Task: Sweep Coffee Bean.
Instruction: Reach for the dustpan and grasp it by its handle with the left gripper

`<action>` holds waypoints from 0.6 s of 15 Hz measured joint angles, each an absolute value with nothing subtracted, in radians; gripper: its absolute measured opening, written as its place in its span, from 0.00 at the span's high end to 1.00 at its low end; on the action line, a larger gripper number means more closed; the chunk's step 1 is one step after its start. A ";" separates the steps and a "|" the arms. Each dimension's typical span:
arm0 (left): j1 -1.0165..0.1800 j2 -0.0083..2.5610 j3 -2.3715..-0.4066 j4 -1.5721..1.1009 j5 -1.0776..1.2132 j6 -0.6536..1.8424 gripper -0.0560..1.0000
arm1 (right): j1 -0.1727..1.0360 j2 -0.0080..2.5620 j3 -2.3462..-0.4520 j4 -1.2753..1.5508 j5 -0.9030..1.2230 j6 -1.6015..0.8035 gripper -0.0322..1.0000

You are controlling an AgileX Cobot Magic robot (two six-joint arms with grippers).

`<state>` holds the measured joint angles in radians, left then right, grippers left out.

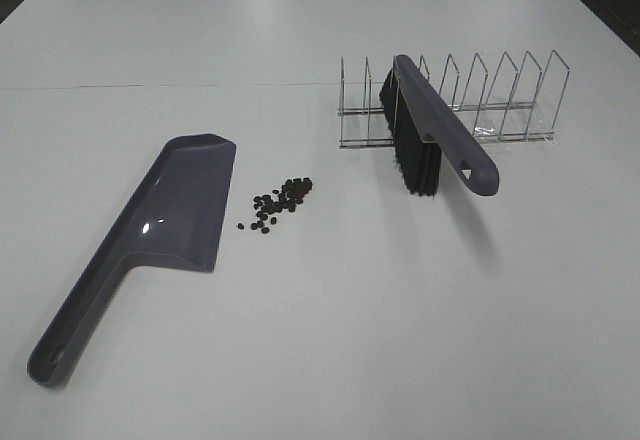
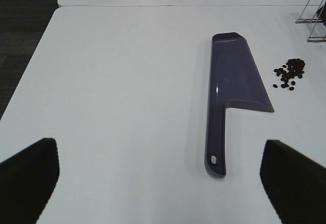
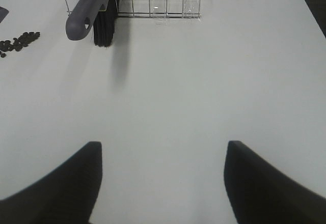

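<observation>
**Matte black fingers on both grippers**

The left gripper (image 2: 159,147) has two broad, matte black fingers (image 2: 30,178) with blunt, slanted tips and soft, blurred edges. The right gripper (image 3: 164,145) has fingers (image 3: 66,188) of the same plain black, wide at the base and narrowing to rounded tips.

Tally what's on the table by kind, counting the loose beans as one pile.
Dustpan: 1
Brush: 1
Wire rack: 1
Coffee bean pile: 1
Total: 4
</observation>
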<state>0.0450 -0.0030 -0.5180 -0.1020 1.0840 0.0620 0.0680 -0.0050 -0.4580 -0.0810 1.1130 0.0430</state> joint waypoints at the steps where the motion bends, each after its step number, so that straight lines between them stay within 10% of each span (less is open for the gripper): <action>1: 0.045 -0.003 -0.518 -0.102 1.084 0.062 0.01 | 0.068 -0.005 -0.458 -0.081 1.113 0.043 0.36; 9: 0.045 -0.003 -0.518 -0.102 1.084 0.060 0.01 | 0.068 -0.005 -0.458 -0.081 1.113 0.043 0.36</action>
